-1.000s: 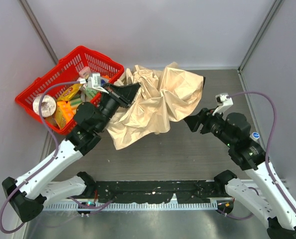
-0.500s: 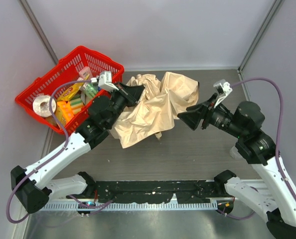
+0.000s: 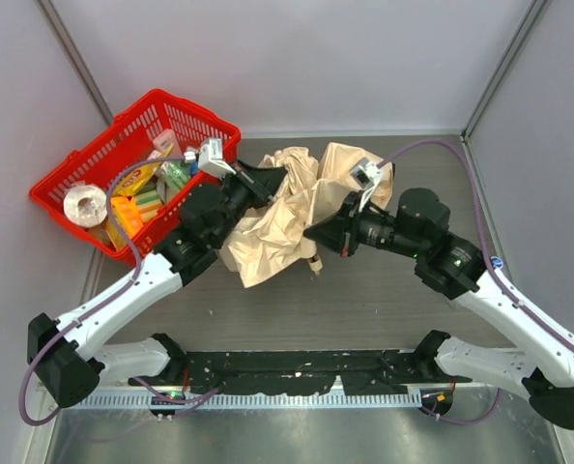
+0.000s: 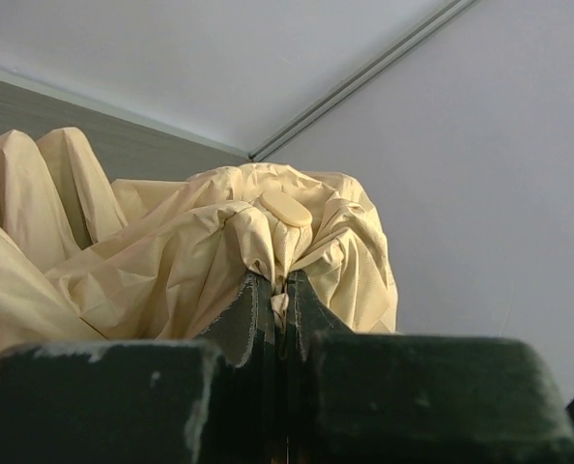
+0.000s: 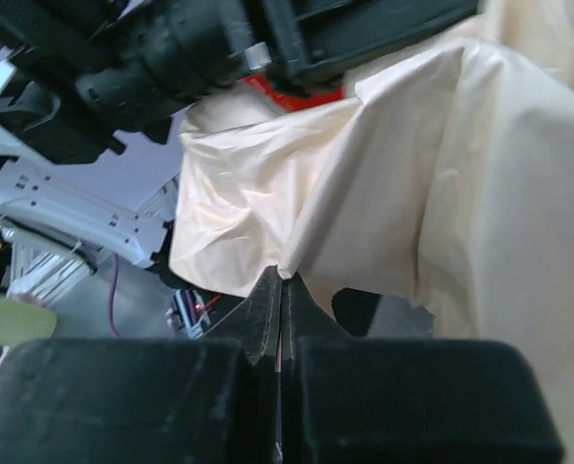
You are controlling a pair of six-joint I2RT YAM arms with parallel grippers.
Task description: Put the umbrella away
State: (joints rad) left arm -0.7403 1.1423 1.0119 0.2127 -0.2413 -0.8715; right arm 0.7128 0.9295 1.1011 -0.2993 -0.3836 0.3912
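The left jaws are pressing tightly together on a raised fold of the umbrella [image 4: 152, 261]. In the left wrist view a thin strip of the tan fabric is showing pinched between the two dark fingertips [image 4: 251, 314]. The right jaws are also closing flat against each other. In the right wrist view their tips are meeting on a pointed bit of the fabric's lower edge, and the cloth [image 5: 480, 193] is hanging up and to the right from there.

From above, the umbrella [image 3: 277, 217] is hanging as a crumpled tan heap above the middle of the counter [image 3: 364, 300], bunched between the two sets of jaws. The left arm [image 3: 123, 300] is reaching into the heap's upper left side. The right arm [image 3: 519, 309] is coming in from the right and meeting its lower right edge. Much of the fabric is hanging above the counter, while the part at the left jaws is standing lifted. A small tan end of the umbrella is sticking out below the heap, near the right jaws.

The heap's left side is hanging just beside the red basket [image 3: 94, 140], which is standing at the counter's far left. The basket is holding a white roll [image 3: 82, 205] and yellow and orange packets [image 3: 132, 208].
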